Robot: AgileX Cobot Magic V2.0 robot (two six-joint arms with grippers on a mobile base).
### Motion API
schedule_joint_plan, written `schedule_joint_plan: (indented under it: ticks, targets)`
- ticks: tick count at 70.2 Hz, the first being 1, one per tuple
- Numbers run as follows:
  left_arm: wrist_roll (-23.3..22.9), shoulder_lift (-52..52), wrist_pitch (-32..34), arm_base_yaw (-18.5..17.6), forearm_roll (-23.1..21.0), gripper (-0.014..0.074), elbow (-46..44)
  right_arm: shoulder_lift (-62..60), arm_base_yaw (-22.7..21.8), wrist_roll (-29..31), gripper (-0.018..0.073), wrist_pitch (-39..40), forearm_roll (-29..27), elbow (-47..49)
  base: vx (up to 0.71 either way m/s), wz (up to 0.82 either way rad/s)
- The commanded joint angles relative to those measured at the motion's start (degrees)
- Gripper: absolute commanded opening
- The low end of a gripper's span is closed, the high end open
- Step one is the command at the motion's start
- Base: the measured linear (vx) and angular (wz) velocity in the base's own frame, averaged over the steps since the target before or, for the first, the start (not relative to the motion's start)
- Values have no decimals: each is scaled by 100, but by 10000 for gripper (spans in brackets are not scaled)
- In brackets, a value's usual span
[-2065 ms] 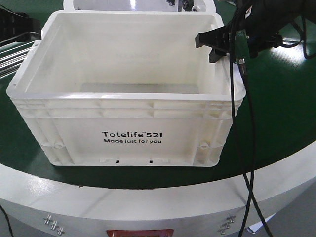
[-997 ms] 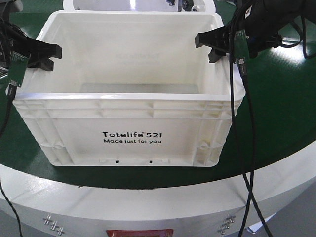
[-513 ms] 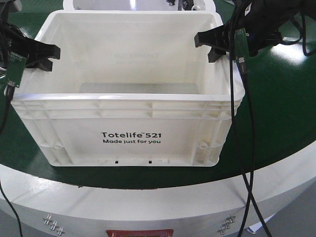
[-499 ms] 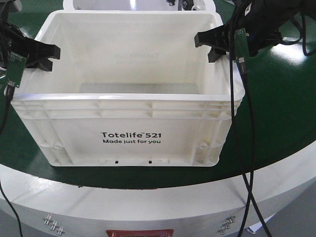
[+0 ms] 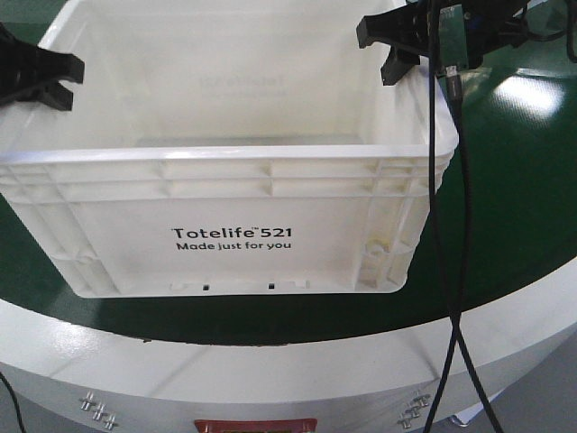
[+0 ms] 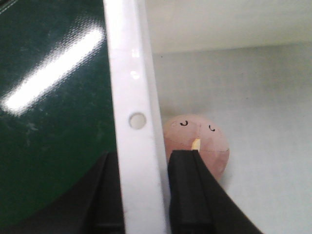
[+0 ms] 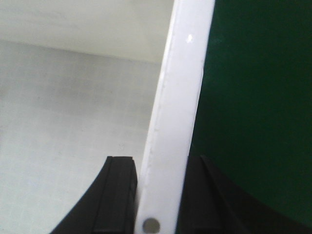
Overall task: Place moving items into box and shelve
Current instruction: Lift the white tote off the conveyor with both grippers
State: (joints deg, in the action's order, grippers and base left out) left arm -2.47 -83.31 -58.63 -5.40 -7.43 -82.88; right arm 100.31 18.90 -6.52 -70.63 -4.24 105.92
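Nearest is the table's curved white edge (image 5: 270, 361), glossy and smooth, with small clusters of metal screws (image 5: 97, 408) and a red plate (image 5: 255, 425) at the bottom. Above it lies the dark green top (image 5: 523, 225), slightly sheened and catching glare.

The box (image 5: 270, 194) fills the middle: a rectangular tote of white, faintly translucent plastic with a ribbed rim band and black print on its near wall. From the front view I cannot tell whether its base touches the green top.

The left gripper (image 5: 68, 81), of matte black plastic, sits on the box's left rim. In the left wrist view its blunt fingers (image 6: 187, 190) straddle the flat white rim strip, one outside over the green and one inside, closed snugly against the wall near a round hole (image 6: 137, 120). Just beyond the inner finger, on the pebbled floor at the left wall, rests a moving item (image 6: 207, 141): a rounded, pale pinkish toy with two small curved eye marks and a tiny yellow beak.

The right gripper (image 5: 379, 50) clamps the far right rim in the same way, its black fingers (image 7: 119, 195) pressed to either side of the strip. A thin black cable (image 5: 460, 271) hangs from it down past the box's right wall.
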Motion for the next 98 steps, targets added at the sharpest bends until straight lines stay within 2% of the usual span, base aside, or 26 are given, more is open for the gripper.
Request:
schedule_joint_plan:
  ticks: [1,7,98]
  targets:
    - [77,330,445,-13,-302,-26,-461,-461,24,244,-12,346,-203,287,0,0]
    - [82,349,397,-13,-405,-26,-561,-531,24,244,-12,271,-211,287,0,0]
    - [82,385,378,-13,-386,-26,-556,-714,18,239,-12,102,-211,287,0,0]
